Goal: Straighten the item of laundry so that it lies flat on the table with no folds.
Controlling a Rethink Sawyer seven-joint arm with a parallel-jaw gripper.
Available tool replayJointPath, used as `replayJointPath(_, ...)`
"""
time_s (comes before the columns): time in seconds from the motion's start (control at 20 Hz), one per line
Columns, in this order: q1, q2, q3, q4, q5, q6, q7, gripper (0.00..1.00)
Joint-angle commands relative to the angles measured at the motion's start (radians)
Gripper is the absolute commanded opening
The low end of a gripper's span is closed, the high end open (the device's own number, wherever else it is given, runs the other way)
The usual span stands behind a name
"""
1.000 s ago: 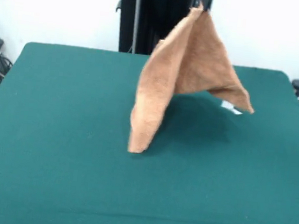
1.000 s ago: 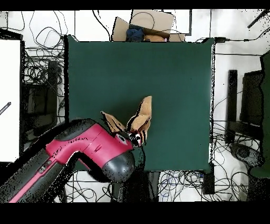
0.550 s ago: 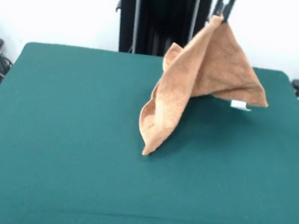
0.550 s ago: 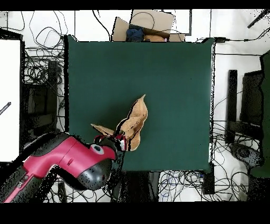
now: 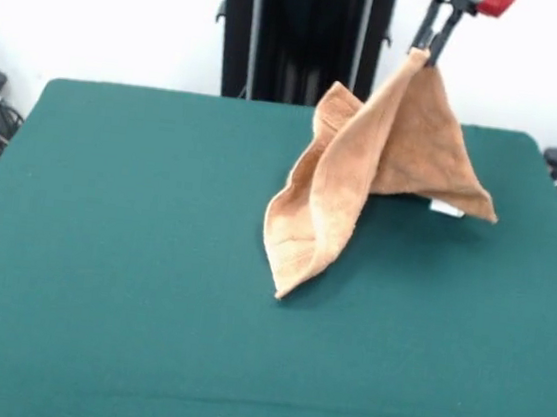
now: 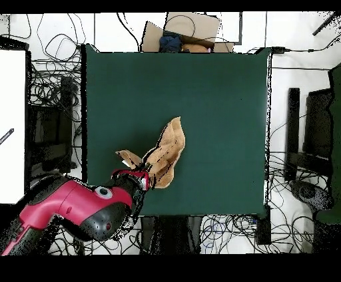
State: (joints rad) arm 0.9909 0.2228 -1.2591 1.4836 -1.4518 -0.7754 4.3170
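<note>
The item of laundry point(image 5: 362, 178), an orange-tan towel, hangs in a folded peak from my gripper point(image 5: 424, 52), which is shut on its top corner. Its lowest corner touches the table point(image 5: 103, 249) near the middle, and a small white tag point(image 5: 446, 207) shows at its right corner. From overhead the towel point(image 6: 166, 151) stretches from the gripper point(image 6: 140, 183) toward the centre of the green table point(image 6: 220, 93), and the red arm covers the table's near left corner.
Cables and dark equipment point(image 6: 53, 100) lie around the table. A cardboard box point(image 6: 186, 33) sits beyond its far edge in the overhead view. A black stand point(image 5: 299, 30) rises behind the table in the front view.
My gripper has carried the towel's held corner to the right in the front view and slightly lower. The towel's bottom corner has dragged the same way across the table.
</note>
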Motion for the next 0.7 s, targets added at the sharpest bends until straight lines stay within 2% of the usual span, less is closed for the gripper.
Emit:
replayJointPath(0.05, 0.000, 0.076, 0.139, -0.022, 0.045, 0.073, 0.298, 0.00)
replayJointPath(0.2, -0.012, 0.097, 0.140, -0.033, 0.041, 0.084, 0.273, 0.00)
replayJointPath(0.5, 0.005, 0.190, 0.091, -0.053, -0.014, 0.043, 0.376, 0.00)
replayJointPath(0.55, 0.013, 0.205, 0.084, -0.053, -0.011, 0.044, 0.394, 0.00)
replayJointPath(0.7, 0.016, 0.288, 0.009, -0.046, 0.069, -0.012, 0.401, 0.00)
